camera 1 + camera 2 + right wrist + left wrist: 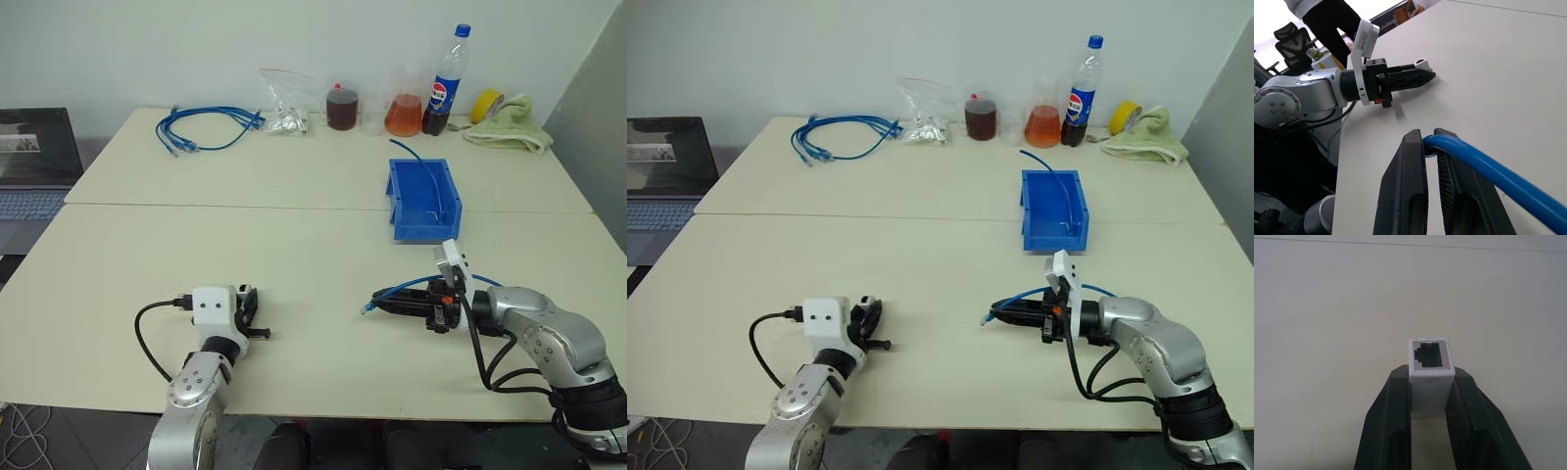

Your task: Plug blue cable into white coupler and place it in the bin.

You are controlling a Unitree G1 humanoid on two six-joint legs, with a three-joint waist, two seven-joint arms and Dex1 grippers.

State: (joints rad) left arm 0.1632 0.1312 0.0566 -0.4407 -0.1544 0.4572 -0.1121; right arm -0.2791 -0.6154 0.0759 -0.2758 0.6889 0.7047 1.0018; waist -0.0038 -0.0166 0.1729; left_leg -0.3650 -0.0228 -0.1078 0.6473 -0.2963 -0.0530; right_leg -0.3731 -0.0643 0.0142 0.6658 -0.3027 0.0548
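Two tools pinching, left tool [1431,382] on white coupler [1430,363], right tool [1430,134] on blue cable [1488,169]

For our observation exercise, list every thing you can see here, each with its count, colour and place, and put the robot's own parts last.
Cable bundle: one, blue, far left.
Connector bag: one, clear, far edge.
Jars: two, brown and orange liquid.
Cola bottle: one, blue-capped, far right.
Tape roll: one, yellow.
Cloth: one, pale green.
Laptop: one, dark, left.
Bin: one, blue, centre-right.
White coupler: one, in left gripper.
Blue cable: one, in right gripper.
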